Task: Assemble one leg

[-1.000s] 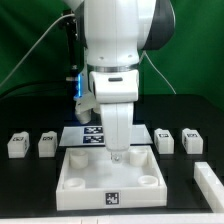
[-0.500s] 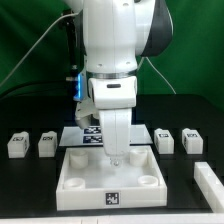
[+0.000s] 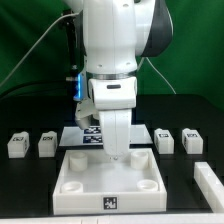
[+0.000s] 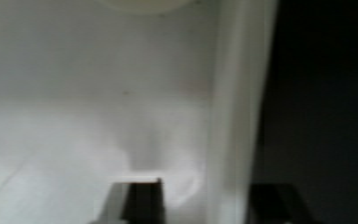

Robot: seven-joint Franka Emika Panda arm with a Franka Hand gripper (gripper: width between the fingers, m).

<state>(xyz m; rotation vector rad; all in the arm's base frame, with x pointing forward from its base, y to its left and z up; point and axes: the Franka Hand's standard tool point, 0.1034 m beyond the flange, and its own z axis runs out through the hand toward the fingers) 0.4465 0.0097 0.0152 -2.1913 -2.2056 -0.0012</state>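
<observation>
Four legs, small white blocks with tags, stand on the black table: two at the exterior view's left and two at its right. My gripper points straight down at the far wall of the large white tray-like part, away from every leg. In the wrist view the gripper straddles that wall, with one dark finger over the white inside and the other on the dark outer side. It is still closing on the wall.
The marker board lies just behind the tray-like part, partly hidden by the arm. Another white part lies at the front of the exterior view's right. A green backdrop and cables stand behind the arm.
The tray-like part has slid a little toward the camera and toward the exterior view's left, with my gripper on its far wall. The legs have not moved.
</observation>
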